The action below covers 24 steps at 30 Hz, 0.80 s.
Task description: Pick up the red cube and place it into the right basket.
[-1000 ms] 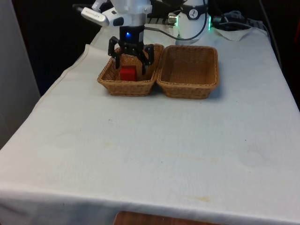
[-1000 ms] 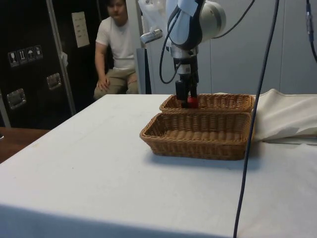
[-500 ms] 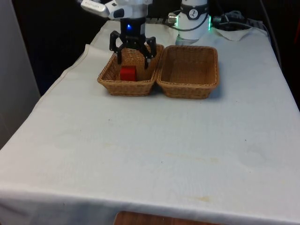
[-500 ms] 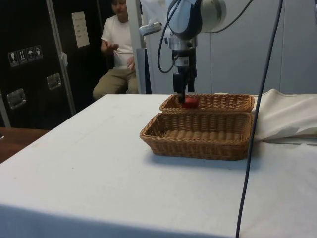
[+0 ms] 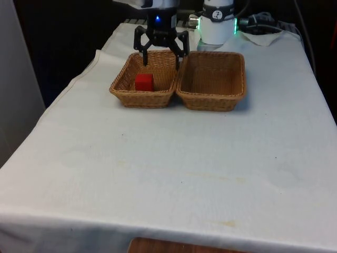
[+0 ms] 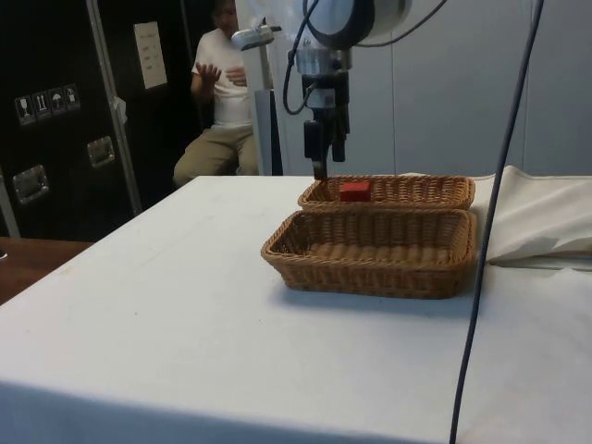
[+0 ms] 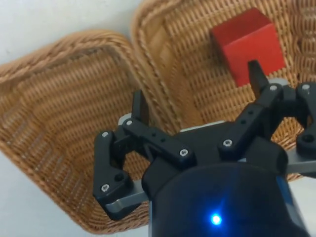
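Note:
The red cube (image 5: pixel 143 82) (image 6: pixel 354 191) (image 7: pixel 248 44) lies inside the wicker basket on the front view's left (image 5: pixel 142 99), towards its near side. My gripper (image 5: pixel 161 59) (image 6: pixel 324 166) (image 7: pixel 196 86) hangs open and holds nothing. It is above the near end of that basket, close to the rim it shares with the basket on the front view's right (image 5: pixel 210 100). That right basket (image 6: pixel 370 254) (image 7: pixel 59 113) has nothing in it. The cube sits apart from one fingertip (image 7: pixel 254 69), lower down.
The two baskets stand side by side and touch, near the table's far end. A person (image 6: pixel 217 102) sits beyond the table beside a dark cabinet (image 6: pixel 55 120). A black cable (image 6: pixel 499 185) hangs down, and bunched cloth (image 6: pixel 541 222) lies behind the baskets.
The open gripper has risen from around the cube and shifted towards the front view's right. The cube has stayed in the left basket. The person's hands have moved.

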Available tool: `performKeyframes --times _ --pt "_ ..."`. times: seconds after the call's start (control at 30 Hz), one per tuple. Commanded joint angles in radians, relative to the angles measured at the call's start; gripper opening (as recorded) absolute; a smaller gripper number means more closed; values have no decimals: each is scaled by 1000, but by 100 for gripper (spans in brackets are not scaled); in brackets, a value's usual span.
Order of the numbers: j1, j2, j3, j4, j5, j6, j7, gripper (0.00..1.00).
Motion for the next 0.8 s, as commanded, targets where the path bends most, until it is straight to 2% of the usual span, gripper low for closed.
performKeyframes --times 0.0,0.1,0.13,0.17,0.4,0.43,0.47,0.73,0.77 --pt "7 0 -2 4 -17 -6 19 100" --pt "8 -2 14 11 -17 -9 26 100" --pt "0 -3 15 6 0 -3 7 100" --pt "8 -2 18 13 -17 -9 28 100" --pt "8 -4 61 30 -16 -13 45 100" --pt "1 -5 63 27 0 -8 28 100" --pt "8 -3 66 32 -16 -13 47 100" --pt "12 -8 106 41 -23 -13 64 100" --pt "4 -6 112 41 0 -9 42 100"
